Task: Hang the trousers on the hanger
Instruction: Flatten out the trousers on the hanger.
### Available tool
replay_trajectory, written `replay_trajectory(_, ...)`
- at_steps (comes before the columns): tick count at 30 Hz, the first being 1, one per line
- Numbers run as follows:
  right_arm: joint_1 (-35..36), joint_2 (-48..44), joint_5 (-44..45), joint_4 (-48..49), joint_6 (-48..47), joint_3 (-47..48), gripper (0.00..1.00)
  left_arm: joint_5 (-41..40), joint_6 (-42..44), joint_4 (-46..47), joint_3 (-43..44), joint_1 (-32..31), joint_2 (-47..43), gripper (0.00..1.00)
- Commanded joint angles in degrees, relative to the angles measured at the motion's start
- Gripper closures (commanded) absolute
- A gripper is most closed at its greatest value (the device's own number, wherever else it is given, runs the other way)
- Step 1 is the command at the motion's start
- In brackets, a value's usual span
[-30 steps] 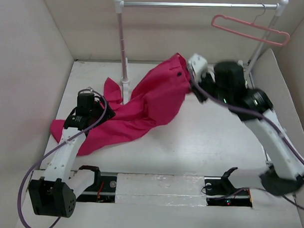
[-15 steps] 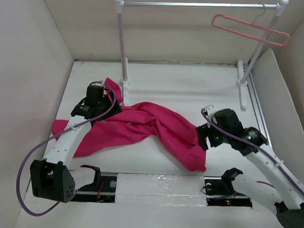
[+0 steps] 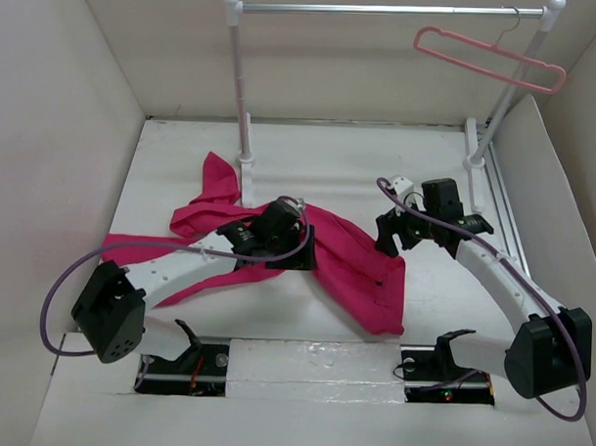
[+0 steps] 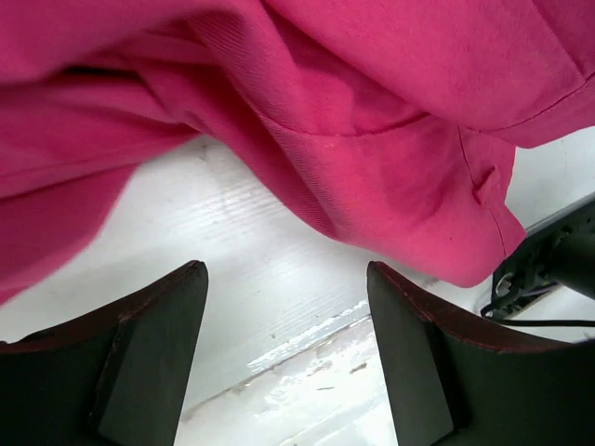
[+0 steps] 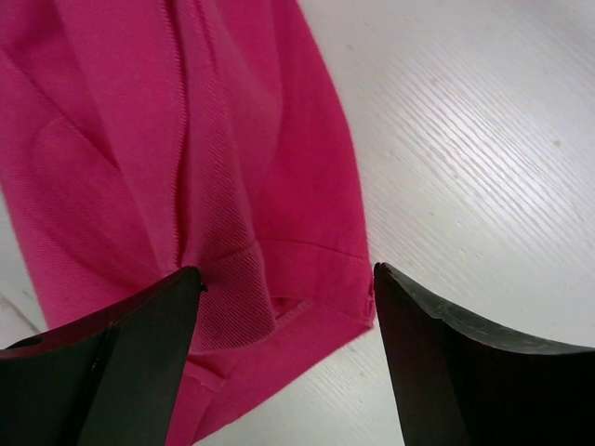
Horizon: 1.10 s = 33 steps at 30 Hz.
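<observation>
The magenta trousers (image 3: 350,264) lie crumpled flat on the white table, running from the far left to the front centre. The light-pink hanger (image 3: 485,55) hangs from the rail at the back right, well away from both arms. My left gripper (image 3: 301,254) hovers open over the middle of the cloth; in the left wrist view the left gripper (image 4: 286,271) has only bare table between its fingers, with the trousers (image 4: 372,139) just beyond. My right gripper (image 3: 384,236) is open at the cloth's right edge. In the right wrist view the right gripper (image 5: 285,272) straddles a hem corner of the trousers (image 5: 232,167) without closing.
A white-and-silver clothes rail (image 3: 384,9) spans the back, with posts at left (image 3: 242,94) and right (image 3: 498,103). Beige walls enclose the table on three sides. A slanted white panel (image 3: 549,193) stands at the right. Arm bases and cables sit along the near edge.
My right gripper opened and let the lifted trousers fall flat onto the table, then came down to their right edge. My left arm swung right to the middle of the cloth.
</observation>
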Motion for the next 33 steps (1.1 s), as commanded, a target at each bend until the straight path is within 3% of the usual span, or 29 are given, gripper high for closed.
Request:
replay_trajectory(1, -0.26, 0.29, -10.54, 3.15, -2.89, 1.01, 0.20, -0.56, -5.37, 3.48, 0.18, -2.57, 1.04, 0.34)
replay_trajectory(7, -1.31, -2.70, -12.13, -1.50, -1.65, -1.54, 0.20, 4.43, -6.16, 9.53, -0.35, -3.90, 6.04, 0.31)
replay_trajectory(13, -3.15, -2.09, -8.88, -3.89, -1.57, -1.28, 0.31, 4.79, -5.37, 11.66, -0.26, -4.43, 10.45, 0.32)
replay_trajectory(14, -3.86, -0.34, -10.44, -4.50, -2.62, -1.19, 0.43, 4.45, -4.85, 11.40, 0.26, -5.12, 12.19, 0.34)
replay_trajectory(16, -3.86, 0.46, -10.98, -4.77, -3.06, -1.01, 0.48, 3.48, -4.84, 10.96, 0.53, -5.13, 13.17, 0.36)
replay_trajectory(17, -4.47, 1.86, -11.68, -4.86, -3.76, -0.84, 0.67, 2.95, -4.84, 10.78, 0.62, -5.74, 13.27, 0.38)
replay_trajectory(19, -5.70, 3.44, -13.09, -5.03, -4.73, 0.82, 0.85, 2.77, -4.84, 11.65, 0.62, -6.45, 13.62, 0.42)
replay_trajectory(20, -6.49, 4.32, -13.01, -4.86, -5.17, 1.53, 1.00, 2.68, -4.84, 11.92, 0.79, -6.97, 14.05, 0.52)
replay_trajectory(22, -8.68, 6.35, -12.31, -3.73, -4.56, 3.55, 1.00, 2.42, -4.93, 11.66, 2.28, -7.50, 14.49, 0.77)
replay_trajectory(25, -13.61, 9.42, -6.88, 3.47, 0.87, 9.60, 1.00, 2.86, -5.46, 9.65, 6.06, -8.64, 14.76, 1.00)
replay_trajectory(30, -13.01, 18.46, 22.16, 11.48, 6.50, 28.85, 1.00, 2.51, -5.72, 2.19, 15.53, -12.33, 13.44, 1.00)
replay_trajectory(31, -13.00, 21.18, 26.50, 12.88, 7.12, 29.91, 0.86, 2.59, -6.07, 1.38, 16.60, -13.55, 13.62, 1.00)
replay_trajectory(32, -12.31, 22.51, 28.89, 15.24, 7.91, 30.45, 0.45, 2.94, -6.25, 0.68, 17.22, -13.57, 13.53, 1.00)
replay_trajectory(33, -12.30, 24.09, 29.61, 13.96, 8.18, 32.89, 0.29, 3.47, -6.51, 0.41, 17.84, -14.35, 13.70, 0.97)
